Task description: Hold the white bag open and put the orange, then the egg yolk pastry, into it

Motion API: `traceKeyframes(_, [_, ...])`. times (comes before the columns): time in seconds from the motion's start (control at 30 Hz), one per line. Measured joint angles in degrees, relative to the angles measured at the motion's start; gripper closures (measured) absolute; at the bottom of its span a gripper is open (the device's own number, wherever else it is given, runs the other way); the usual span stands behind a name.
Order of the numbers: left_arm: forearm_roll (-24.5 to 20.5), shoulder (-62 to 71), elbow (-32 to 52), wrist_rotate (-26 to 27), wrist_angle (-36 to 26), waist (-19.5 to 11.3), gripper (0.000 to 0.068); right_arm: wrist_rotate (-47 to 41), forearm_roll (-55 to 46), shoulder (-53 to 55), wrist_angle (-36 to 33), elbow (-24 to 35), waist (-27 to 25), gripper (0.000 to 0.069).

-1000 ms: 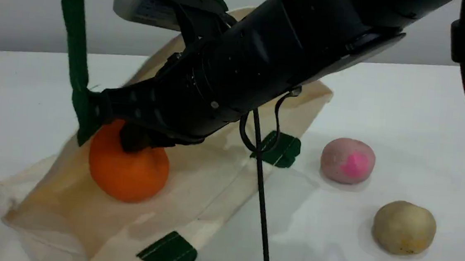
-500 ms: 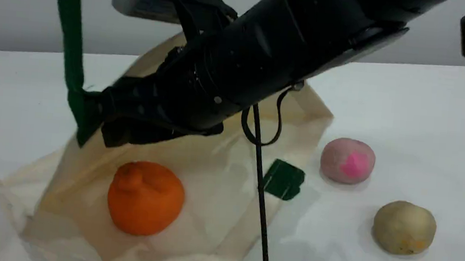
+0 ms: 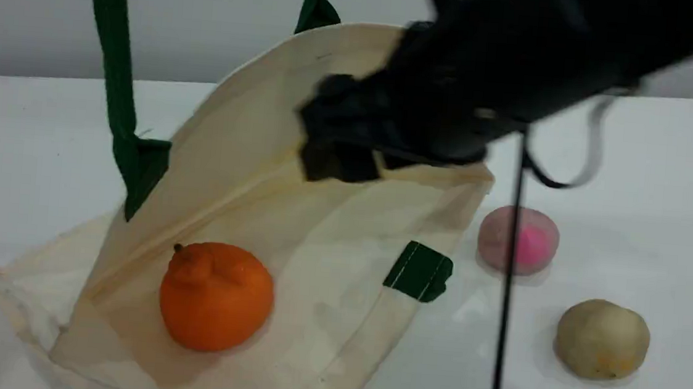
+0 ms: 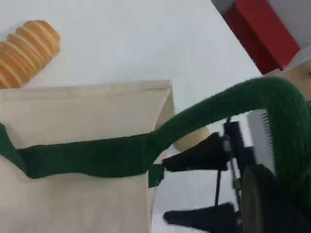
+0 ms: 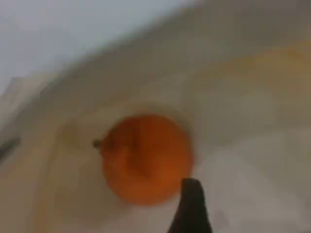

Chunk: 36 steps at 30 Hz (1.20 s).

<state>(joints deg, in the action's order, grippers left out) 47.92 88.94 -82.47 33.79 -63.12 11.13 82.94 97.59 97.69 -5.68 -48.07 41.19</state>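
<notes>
**Orange in the bag, pastry waiting**

At the far left a green strap [image 3: 110, 58] ran up out of the scene view. The left gripper was not seen there; the left wrist view showed the strap [image 4: 121, 158] looped over it, jaws pressed together and, by the look of it, pinching that strap to keep the mouth up. The bag [image 3: 332, 218] was soft canvas and would likely sag if released, so the strap seemed the right hold.

Inside it, on the lower panel, sat the orange [image 3: 215, 295], free of any finger and alone in there. It looked firm and matte.

In front of the bag's open mouth hung the right gripper [image 3: 340, 151], blurred, jaws spread and empty.

Right of the bag, on the table [image 3: 632, 180], sat a pink-spotted ball [image 3: 519, 239]. Nearer the camera was the pastry [image 3: 602, 339], small, round and probably crumbly. It likely wanted a gentle pinch across its middle.
</notes>
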Motion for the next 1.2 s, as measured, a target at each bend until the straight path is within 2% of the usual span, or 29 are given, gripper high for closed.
traceKeyframes(0.17, [0.04, 0.0, 0.0, 0.0, 0.0, 0.0, 0.0618, 0.0, 0.0, -2.9, 0.06, 7.54, -5.05, 0.0178])
traceKeyframes(0.33, [0.04, 0.0, 0.0, 0.0, 0.0, 0.0, 0.0618, -0.59, 2.01, -2.9, 2.61, 11.73, -9.71, 0.0178])
traceKeyframes(0.47, [0.04, 0.0, 0.0, 0.0, 0.0, 0.0, 0.0618, -0.54, 2.59, -2.8, 7.3, 12.15, -11.64, 0.0178])
traceKeyframes(0.67, [0.04, 0.0, 0.0, 0.04, 0.0, 0.0, 0.0618, -0.47, 2.54, 0.73, 12.44, 12.2, -11.64, 0.0178])
traceKeyframes(0.93, [0.04, 0.0, 0.0, 0.23, 0.0, 0.0, 0.0618, -0.41, 2.25, 8.74, 12.2, 12.2, -11.64, 0.0191])
traceKeyframes(1.2, [0.04, 0.0, 0.0, 0.23, 0.0, 0.0, 0.0618, 0.0, 1.66, 14.58, 12.86, 12.05, -11.64, 0.0232])
